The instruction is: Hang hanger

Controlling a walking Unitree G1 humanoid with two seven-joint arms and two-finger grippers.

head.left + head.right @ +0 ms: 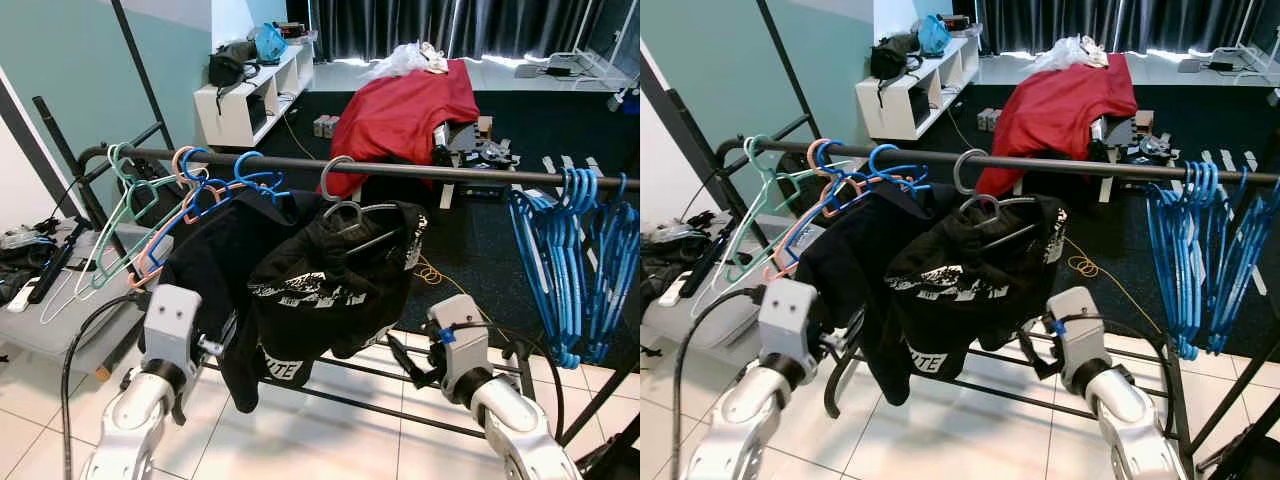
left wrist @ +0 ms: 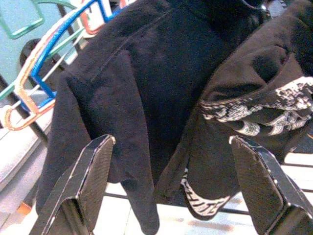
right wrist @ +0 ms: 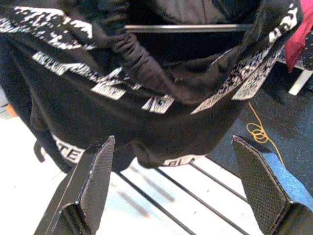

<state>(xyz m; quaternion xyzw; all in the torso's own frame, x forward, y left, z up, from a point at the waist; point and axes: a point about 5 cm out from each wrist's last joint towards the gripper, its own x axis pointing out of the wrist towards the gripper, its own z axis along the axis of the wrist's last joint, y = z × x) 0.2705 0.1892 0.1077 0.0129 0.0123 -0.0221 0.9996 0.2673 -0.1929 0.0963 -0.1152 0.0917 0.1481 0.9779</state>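
Observation:
A dark rail (image 1: 450,171) runs across the clothes rack. A grey hanger (image 1: 338,190) hooks over its middle with a black, white-printed garment (image 1: 335,285) bunched on it. To its left, a plain black garment (image 1: 205,265) hangs on a blue hanger (image 1: 255,180). My left gripper (image 2: 171,142) is open below and in front of the plain black garment, holding nothing. My right gripper (image 3: 173,142) is open too, just under the printed garment (image 3: 146,98), with nothing between its fingers. Both wrists (image 1: 170,330) (image 1: 460,350) sit low before the rack.
Empty green and pink hangers (image 1: 130,215) hang at the rail's left end, a bunch of blue hangers (image 1: 570,260) at its right. Lower rack bars (image 1: 400,375) cross the white tiles. A cluttered grey table (image 1: 50,320) stands left; red cloth (image 1: 410,110) and white shelf (image 1: 250,95) lie behind.

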